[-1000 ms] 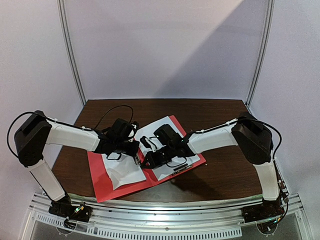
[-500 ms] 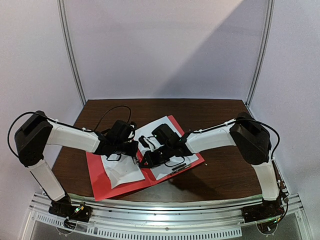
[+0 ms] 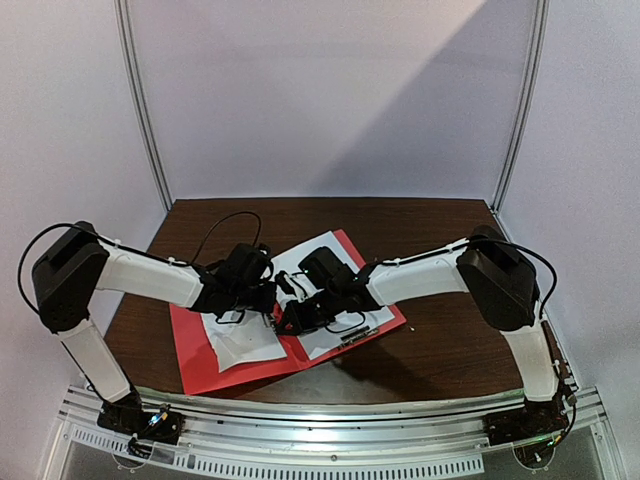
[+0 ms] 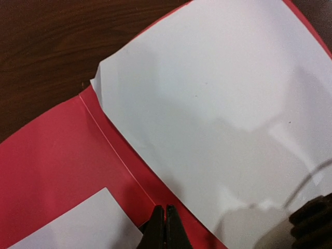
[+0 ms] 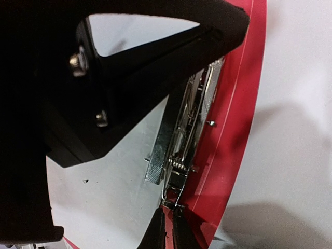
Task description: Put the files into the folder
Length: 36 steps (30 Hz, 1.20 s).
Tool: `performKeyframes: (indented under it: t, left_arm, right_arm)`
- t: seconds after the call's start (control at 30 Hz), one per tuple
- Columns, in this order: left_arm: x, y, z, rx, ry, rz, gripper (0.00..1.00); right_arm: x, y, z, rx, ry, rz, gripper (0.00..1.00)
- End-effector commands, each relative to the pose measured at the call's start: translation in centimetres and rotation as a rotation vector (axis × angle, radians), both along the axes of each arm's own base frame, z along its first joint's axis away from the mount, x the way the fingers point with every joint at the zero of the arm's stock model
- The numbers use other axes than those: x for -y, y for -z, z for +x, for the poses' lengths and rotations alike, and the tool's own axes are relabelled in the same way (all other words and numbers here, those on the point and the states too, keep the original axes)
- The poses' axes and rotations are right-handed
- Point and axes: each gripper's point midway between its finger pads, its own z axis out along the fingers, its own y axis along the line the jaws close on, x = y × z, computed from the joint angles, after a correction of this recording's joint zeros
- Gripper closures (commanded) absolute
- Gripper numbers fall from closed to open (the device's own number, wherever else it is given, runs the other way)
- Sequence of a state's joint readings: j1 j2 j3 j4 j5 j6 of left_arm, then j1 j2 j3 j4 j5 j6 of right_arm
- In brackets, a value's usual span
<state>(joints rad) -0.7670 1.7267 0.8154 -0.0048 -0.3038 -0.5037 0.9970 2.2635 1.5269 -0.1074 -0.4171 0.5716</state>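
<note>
Folder (image 3: 200, 365) lay open on the table (image 3: 440, 340), its fold just beneath the left gripper (image 4: 165, 228), whose fingers (image 4: 157, 232) were pressed together, empty. The right gripper (image 5: 167, 228) pinched the end of the metal clip (image 5: 179, 150) by that fold.

Folder (image 3: 196, 366): plain red, paler crease line.
Large sheet (image 4: 223, 114): plain white.
Small sheet (image 4: 72, 226): plain white.
Metal clip (image 5: 179, 139): silver.
Table (image 3: 452, 342): dark brown wood grain.
Left arm (image 3: 140, 276), right arm (image 3: 420, 280): white links, black joints.
Walls (image 3: 330, 100): pale lilac-grey.

Left arm (image 3: 150, 278), right arm (image 3: 420, 278) angled inward, jaws closed.
</note>
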Motion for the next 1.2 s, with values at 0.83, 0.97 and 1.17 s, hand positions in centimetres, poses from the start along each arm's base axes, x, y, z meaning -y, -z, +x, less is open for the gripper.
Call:
performKeyframes:
  t: [0.83,0.97,1.17]
  left_arm:
    - [-5.3,8.7,-11.4,-0.372,0.018,0.166,1.00]
    - [-6.5,9.7,-12.6,-0.402,-0.042,0.182,1.00]
    - [-7.1,7.4,-12.1,-0.335,-0.087,0.190,1.00]
  right_arm:
    - [12.2,15.9,-2.5,-0.129,0.145,-0.617,0.94]
    - [12.5,16.1,-2.5,-0.129,0.147,-0.629,0.94]
    - [12.7,16.7,-2.6,-0.132,0.152,-0.645,0.94]
